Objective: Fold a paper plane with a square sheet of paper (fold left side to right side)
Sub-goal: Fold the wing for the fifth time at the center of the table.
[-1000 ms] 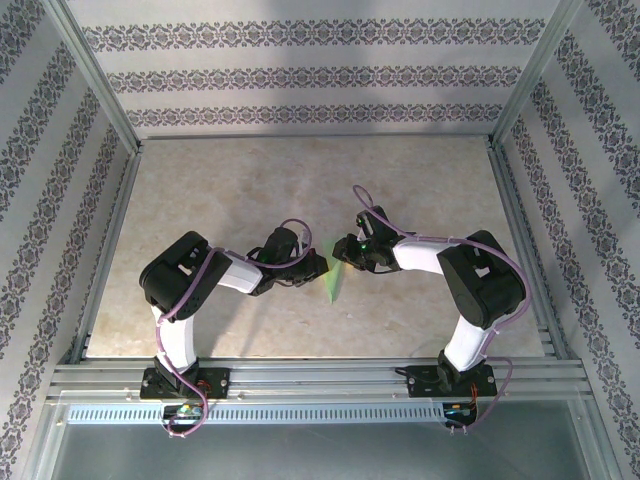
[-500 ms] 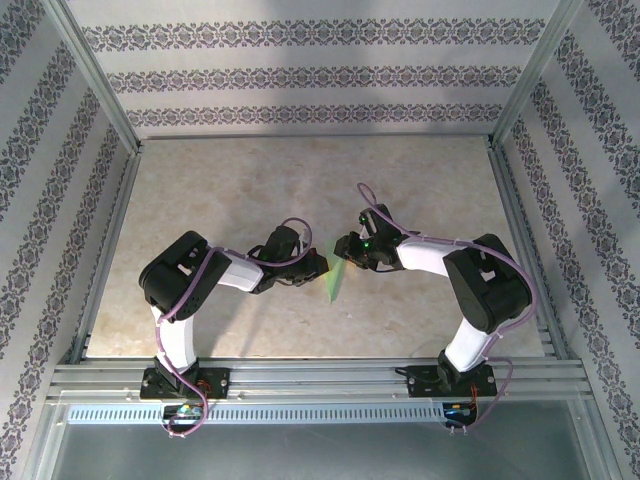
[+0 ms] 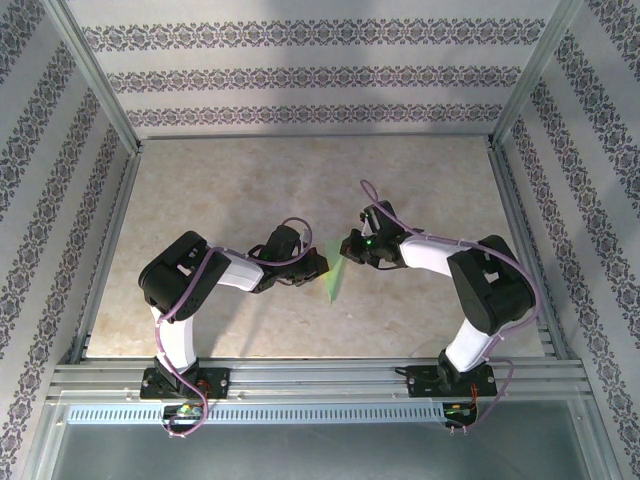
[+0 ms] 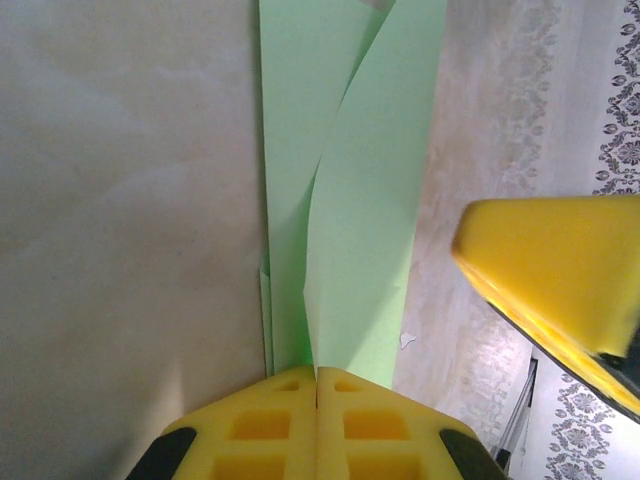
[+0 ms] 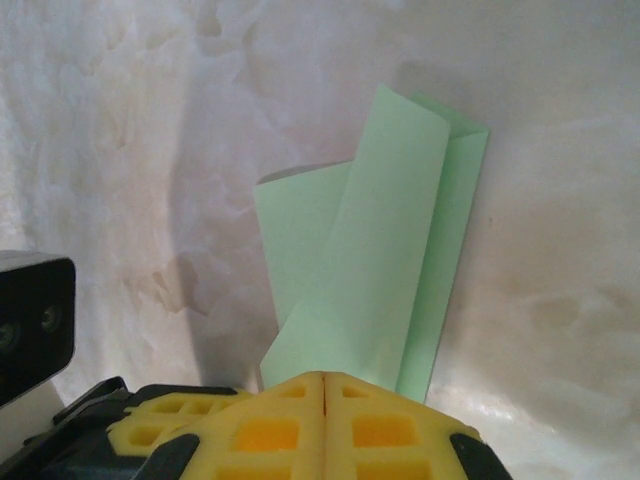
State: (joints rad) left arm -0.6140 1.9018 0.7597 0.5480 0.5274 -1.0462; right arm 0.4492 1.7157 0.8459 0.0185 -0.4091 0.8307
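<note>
The square sheet of paper (image 3: 332, 280) is pale green, folded into a narrow strip, and lies mid-table between the two arms. In the left wrist view the paper (image 4: 360, 230) has one flap curling up off the layer beneath. That flap runs into the seam of my left gripper (image 4: 317, 372), which is shut on it. My left gripper (image 3: 322, 264) reaches in from the left. My right gripper (image 3: 346, 250) comes in from the right at the strip's far end. In the right wrist view the paper (image 5: 385, 250) has a folded flap that passes beneath the closed tips of my right gripper (image 5: 325, 378).
The tabletop (image 3: 250, 190) is pale marbled stone, walled by patterned panels and metal rails (image 3: 110, 240). One yellow finger of the right gripper (image 4: 545, 265) hangs close beside the paper. The left wrist's camera housing (image 5: 30, 320) sits at the left edge.
The right gripper's jaws have closed at the paper's end, and the right arm's elbow has drifted slightly to the right. The left arm and the paper have stayed in place.
</note>
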